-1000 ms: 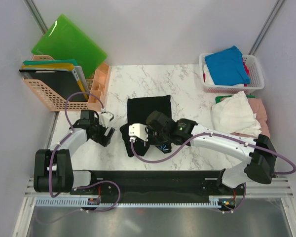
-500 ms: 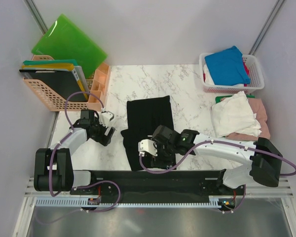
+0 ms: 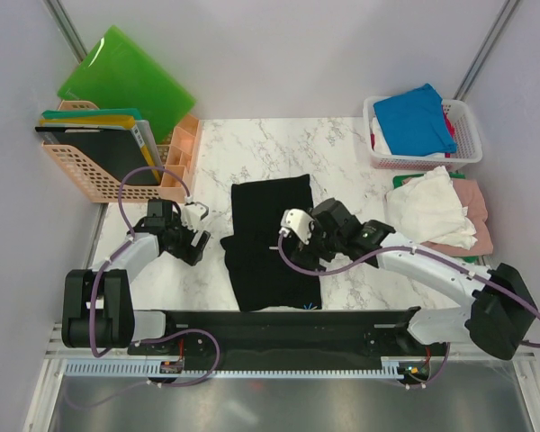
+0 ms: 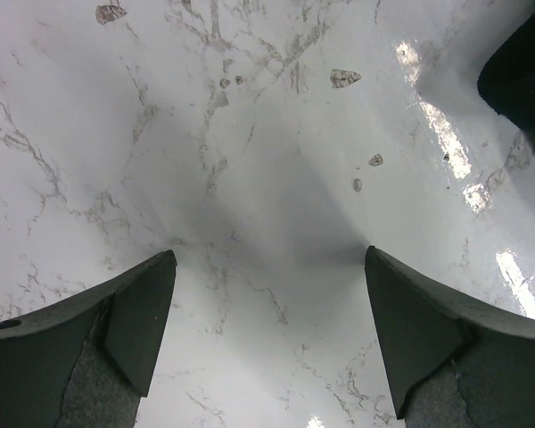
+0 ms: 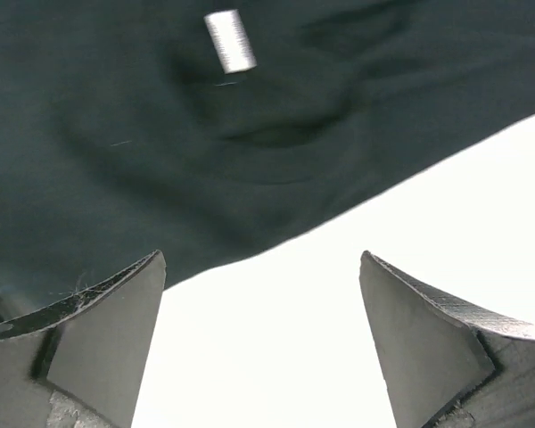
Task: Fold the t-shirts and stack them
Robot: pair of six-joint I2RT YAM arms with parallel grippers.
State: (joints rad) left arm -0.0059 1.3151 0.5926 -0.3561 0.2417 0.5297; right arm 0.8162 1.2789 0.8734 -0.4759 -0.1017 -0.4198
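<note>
- Black t-shirt (image 3: 268, 247), spread flat as a tall oblong at the middle of the marble table (image 3: 252, 144), its near end close to the black rail (image 3: 279, 326) carrying the arm bases.
- On its cloth, in the right wrist view, a small white neck label (image 5: 230, 40). Hem running slantwise there, bare table below.
- Right gripper (image 5: 260, 267) over the shirt's right edge, jaws spread wide with nothing between them. Impossible to tell whether the fingers (image 5: 116, 321) touch the cloth.
- Left gripper (image 4: 269, 259) just left of the shirt, low over bare marble, jaws wide as well and holding nothing. Only a corner of the black cloth at the upper right of the left wrist view.
- Well apart at the far right corner, a bright blue t-shirt (image 3: 414, 117) on top of the heap in a white basket (image 3: 375, 135), with a strip of red cloth (image 3: 450, 115) showing beside it.
- Just in front of that basket, a crumpled white t-shirt (image 3: 427, 209) lying over a pink t-shirt (image 3: 477, 198), with a sliver of green t-shirt (image 3: 405, 180) at the pile's far edge.
- On the far left, a peach basket (image 3: 81, 175) of flat folders, green plastic boards (image 3: 126, 81) leaning behind it, and a small peach organiser (image 3: 180, 160) touching its right side.
</note>
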